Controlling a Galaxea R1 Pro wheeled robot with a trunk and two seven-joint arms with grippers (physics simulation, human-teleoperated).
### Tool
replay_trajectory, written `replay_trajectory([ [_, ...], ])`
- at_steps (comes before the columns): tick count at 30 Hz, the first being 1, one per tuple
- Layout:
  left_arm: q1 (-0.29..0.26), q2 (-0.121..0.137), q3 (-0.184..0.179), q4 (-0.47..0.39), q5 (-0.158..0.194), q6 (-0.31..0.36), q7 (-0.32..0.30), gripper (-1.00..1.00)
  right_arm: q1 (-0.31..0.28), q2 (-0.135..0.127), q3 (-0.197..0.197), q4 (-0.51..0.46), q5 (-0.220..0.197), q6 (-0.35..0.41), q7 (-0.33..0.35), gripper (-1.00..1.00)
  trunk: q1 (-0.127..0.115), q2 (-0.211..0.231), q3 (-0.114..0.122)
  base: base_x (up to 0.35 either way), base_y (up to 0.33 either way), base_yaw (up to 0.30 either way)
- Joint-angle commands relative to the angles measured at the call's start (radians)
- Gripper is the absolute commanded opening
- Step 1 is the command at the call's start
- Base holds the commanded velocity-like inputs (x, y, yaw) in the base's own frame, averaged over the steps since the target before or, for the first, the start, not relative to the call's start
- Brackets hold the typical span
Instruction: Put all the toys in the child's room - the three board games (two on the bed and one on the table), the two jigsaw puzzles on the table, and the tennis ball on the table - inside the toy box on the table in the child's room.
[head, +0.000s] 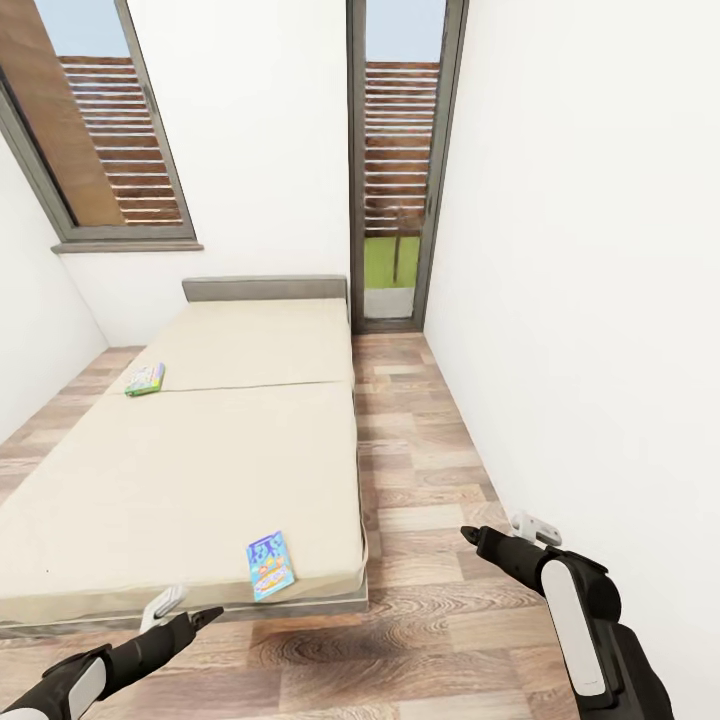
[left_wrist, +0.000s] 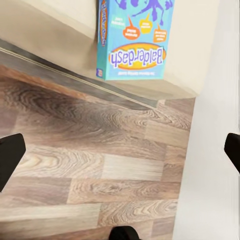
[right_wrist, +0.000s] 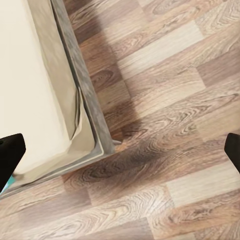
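White walls flank the bed (head: 180, 470); the near board game (head: 270, 564) lies at its foot corner, long axis up the bed, nearer the left gripper (head: 190, 620). Left wrist: fingertips wide apart, box (left_wrist: 134, 37) ahead. Right gripper (right_wrist: 120, 150) likewise spread over floor (right_wrist: 170, 100).

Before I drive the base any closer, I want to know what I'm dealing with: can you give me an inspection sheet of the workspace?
Surface: bed with a bare beige mattress, grey headboard at the far end against the wall.
Job's things: blue Balderdash board game flat near the bed's foot edge, also seen from the left wrist; second board game near the bed's left edge, farther up.
Clutter: nothing seen.
Grippers: left gripper low by the bed's foot, fingers apart, empty; right gripper over the floor, fingers apart, empty.
Cables: nothing seen.
Surroundings: wood floor, white walls, window, glass door.
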Motion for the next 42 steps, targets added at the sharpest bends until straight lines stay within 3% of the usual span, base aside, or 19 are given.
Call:
replay_trajectory([
  [1, 0.0, 0.001, 0.0, 0.0, 0.009, 0.01, -0.01, 1.0, -0.001, 0.001, -0.001, -0.001, -0.011, 0.004, -0.009, 1.0, 0.004, -0.008, -0.004, 0.0, 0.0, 0.0],
  [9, 0.0, 0.002, 0.0, 0.001, 0.009, 0.01, -0.065, 1.0, -0.001, 0.001, -0.001, -0.001, -0.011, 0.005, -0.009, 1.0, 0.035, -0.064, -0.029, 0.0, 0.0, 0.0],
  [17, 0.001, 0.01, 0.001, 0.002, 0.009, 0.01, -0.08, 1.0, -0.001, 0.001, -0.001, -0.001, -0.011, 0.005, -0.009, 1.0, 0.065, -0.12, -0.054, 0.0, 0.0, 0.0],
  [19, 0.002, 0.019, 0.002, 0.002, 0.009, 0.011, -0.105, 1.0, -0.001, 0.001, -0.001, -0.001, -0.011, 0.005, -0.009, 1.0, 0.073, -0.134, -0.061, 0.0, 0.0, 0.0],
  [22, 0.002, 0.047, 0.002, 0.002, 0.009, 0.011, -0.196, 1.0, -0.001, 0.001, -0.001, -0.001, -0.011, 0.005, -0.009, 1.0, 0.084, -0.155, -0.07, 0.0, 0.0, 0.0],
  [26, 0.002, 0.057, 0.001, 0.003, 0.008, 0.011, -0.257, 1.0, -0.001, 0.001, -0.001, -0.001, -0.011, 0.005, -0.009, 1.0, 0.1, -0.183, -0.083, 0.0, 0.0, 0.0],
  [42, 0.002, 0.061, 0.002, 0.003, 0.007, 0.011, -0.28, 1.0, -0.001, 0.001, -0.001, -0.001, -0.011, 0.005, -0.009, 1.0, 0.161, -0.295, -0.133, 0.0, 0.0, 0.0],
])
